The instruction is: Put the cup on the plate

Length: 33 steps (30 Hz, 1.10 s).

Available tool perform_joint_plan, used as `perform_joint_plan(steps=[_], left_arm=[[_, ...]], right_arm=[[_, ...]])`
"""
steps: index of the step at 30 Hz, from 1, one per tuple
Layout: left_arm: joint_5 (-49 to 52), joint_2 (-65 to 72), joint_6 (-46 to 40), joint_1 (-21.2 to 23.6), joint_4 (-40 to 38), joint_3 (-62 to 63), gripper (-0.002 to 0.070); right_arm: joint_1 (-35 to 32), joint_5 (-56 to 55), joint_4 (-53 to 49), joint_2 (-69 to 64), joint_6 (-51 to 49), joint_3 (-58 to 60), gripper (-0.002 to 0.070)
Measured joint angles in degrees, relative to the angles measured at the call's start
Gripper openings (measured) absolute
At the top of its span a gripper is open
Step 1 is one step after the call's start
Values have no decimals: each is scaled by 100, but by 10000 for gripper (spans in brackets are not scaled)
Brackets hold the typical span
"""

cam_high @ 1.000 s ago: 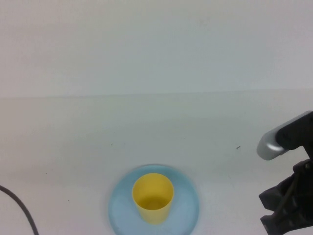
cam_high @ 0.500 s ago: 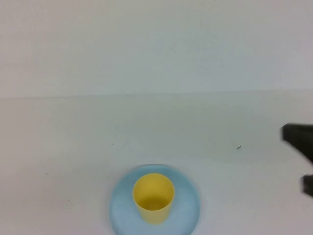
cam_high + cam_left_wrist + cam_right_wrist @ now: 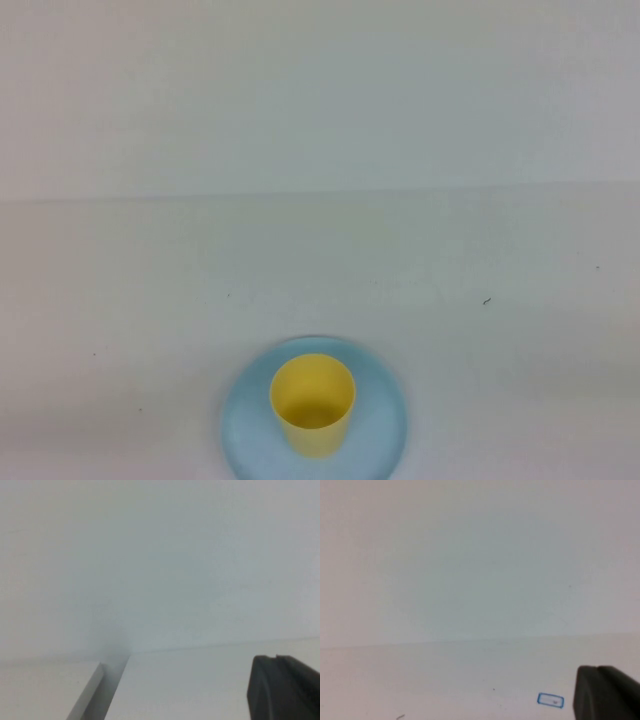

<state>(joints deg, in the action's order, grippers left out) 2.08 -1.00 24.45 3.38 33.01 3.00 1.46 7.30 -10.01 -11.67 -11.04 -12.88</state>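
Note:
The yellow cup (image 3: 313, 403) stands upright in the middle of the light blue plate (image 3: 385, 430), at the near centre of the white table in the high view. Neither arm shows in the high view. My left gripper (image 3: 275, 658) shows only in the left wrist view, as dark fingertips pressed together over bare white table, holding nothing. My right gripper (image 3: 598, 669) shows only in the right wrist view, also with its tips together and empty. Cup and plate are out of both wrist views.
A small blue-outlined rectangle (image 3: 550, 700) is marked on the table near the right gripper. A pale raised edge (image 3: 90, 690) runs along the table in the left wrist view. A tiny dark speck (image 3: 486, 300) lies right of centre.
The right arm has pulled back to the right and left the high view. The dark cable at the lower left is gone too. The cup and plate have not moved.

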Motion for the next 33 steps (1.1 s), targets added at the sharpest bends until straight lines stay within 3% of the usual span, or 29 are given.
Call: perform_joint_plan(steps=[5,7,11,13,16,19,21,26,33], left_arm=[[-63,-78,-347,0,-302,-404,1],[52,-78,-1244,13,-1325,-491,1],[141,-78,-5166,13,-4983,-490,1],[178,-78,-5950,13,-5556,-490,1],[419,-78,-5381,13,-4867,-490,1],[724,-78,-3893,13,-3712,-490,1],[943,-78,-3379,13,-3301,-490,1],[1759,-78,-3414,13,-3498,-490,1],[1759,-78,-3603,13,-3498,-490,1]], right_arm=[[-231,25,0,769,-75,864,1],[-231,46,25,901,-75,1225,1],[-268,659,181,938,-75,1442,1],[-278,995,181,938,-49,1445,1],[-278,1254,181,938,59,1445,1],[-303,1288,181,964,181,1445,1],[-340,1300,181,1075,232,1445,1],[-390,1352,181,1226,291,1445,1],[-390,1352,181,1226,345,1445,1]])
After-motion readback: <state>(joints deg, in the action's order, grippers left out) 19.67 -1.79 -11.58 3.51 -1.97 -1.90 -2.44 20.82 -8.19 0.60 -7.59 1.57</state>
